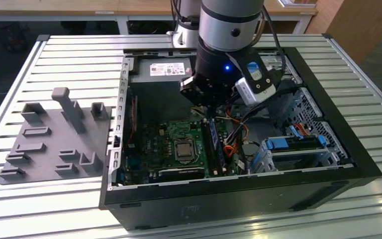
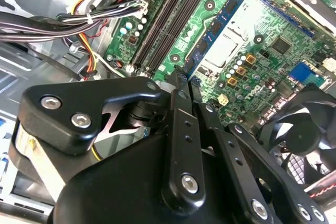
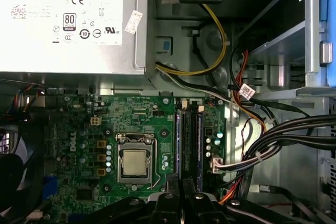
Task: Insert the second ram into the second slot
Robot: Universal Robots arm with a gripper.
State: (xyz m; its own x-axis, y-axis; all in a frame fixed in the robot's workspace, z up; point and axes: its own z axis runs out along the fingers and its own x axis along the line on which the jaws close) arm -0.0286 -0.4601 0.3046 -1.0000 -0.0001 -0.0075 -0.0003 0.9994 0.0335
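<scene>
- The ram (image 2: 218, 30), a blue stick with dark chips, is held above the board, not in a slot.
- In the exterior view the ram (image 1: 214, 144) runs down the lower middle of the frame, a little to the exterior view's right of the socket.
- Two dark slots (image 2: 165, 24) lie alongside the ram, on the side away from the socket.
- The gripper (image 2: 186, 80) sits at one end of the ram. Its fingers (image 2: 178, 108) are clenched close, with barely a slit between them.
- The fingertips are right at the stick's end. They pinch it.
- In the first wrist view the gripper (image 3: 181, 184) meets the ram at the end farthest from the power supply (image 3: 68, 19).
- The motherboard (image 3: 79, 124) lies flat under all this. A fan (image 2: 299, 129) is near the socket, and a bundle of cables (image 3: 283, 135) runs past the slots on the far side from it.
- In the exterior view the arm (image 1: 228, 25) comes down from the top middle of the frame into the open case (image 1: 244, 194).
- The case lies on a slatted table (image 1: 65, 55).
- A grey fixture (image 1: 51, 144) rests on the table at the exterior view's left, just beside the case.
</scene>
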